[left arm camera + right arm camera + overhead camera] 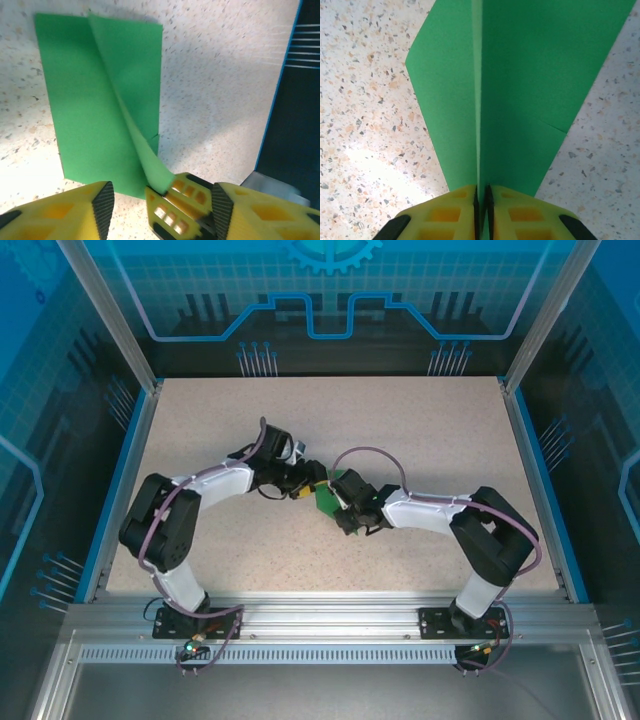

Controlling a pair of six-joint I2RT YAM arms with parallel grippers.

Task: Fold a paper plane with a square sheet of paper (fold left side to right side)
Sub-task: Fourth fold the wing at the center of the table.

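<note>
Edge of sheet (530, 75) inside rt pincer (482, 194)

Bright green paper (95, 110), beige speckled table (215, 75), yellow fingers (55, 217) (pads (103, 205) black, perhaps woven).

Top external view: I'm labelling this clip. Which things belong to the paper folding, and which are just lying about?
Job in hand:
thin bright green sheet of paper, partly folded
right gripper, yellow fingers pinching the raised flap
left gripper, open

Not part of it (fixtures, nothing loose):
speckled beige tabletop
aluminium frame rail
blue-lit enclosure panels
</note>
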